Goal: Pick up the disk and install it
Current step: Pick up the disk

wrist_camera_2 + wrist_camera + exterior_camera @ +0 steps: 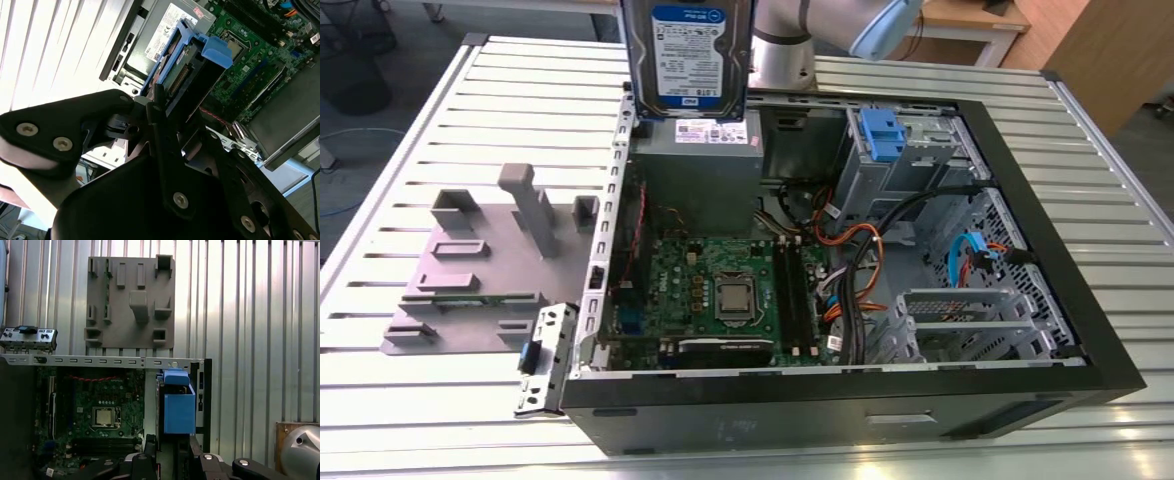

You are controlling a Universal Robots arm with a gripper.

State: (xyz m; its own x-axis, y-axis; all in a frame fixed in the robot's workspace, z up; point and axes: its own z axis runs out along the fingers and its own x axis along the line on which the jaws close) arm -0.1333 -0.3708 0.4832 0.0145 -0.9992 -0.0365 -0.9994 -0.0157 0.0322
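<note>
Tool (161, 107): clenched on the disk (687, 55).
Disk: off the worktop (480, 120), upright above the computer case (1067, 330), over the power supply (700, 170).
Progress: pickup done; install not yet done.

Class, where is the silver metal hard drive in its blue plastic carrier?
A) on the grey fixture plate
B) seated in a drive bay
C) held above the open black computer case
C: the hand grips the silver hard drive in the air over the case.
</note>
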